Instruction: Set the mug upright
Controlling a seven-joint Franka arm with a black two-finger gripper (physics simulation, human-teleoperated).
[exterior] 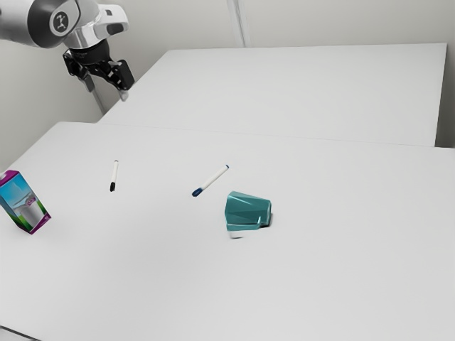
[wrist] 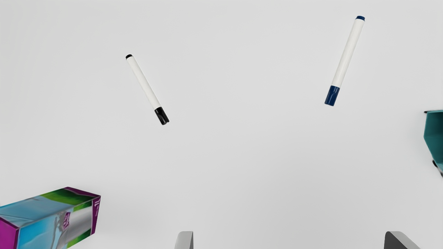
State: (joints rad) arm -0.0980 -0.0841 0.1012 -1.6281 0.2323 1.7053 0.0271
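Pincer (wrist: 290, 239): one, spread, empty, above the desk (exterior: 142, 284). Black-capped marker (wrist: 144, 84): one, lying flat. Blue-capped marker (wrist: 345, 58): one, near the mug (exterior: 247, 211); a low sweep could knock it. Mug: one, teal, on its side; an off-centre squeeze might roll it (tapered walls slip easily), a tilted release topple it.

White arm (exterior: 20, 20), round grey badge (exterior: 61, 22), black claw (exterior: 106, 91)

Beyond the white table (exterior: 156, 284) lies another flat white surface (exterior: 298, 92); plain, pale grey walls (exterior: 341, 21) stand farther past the table.
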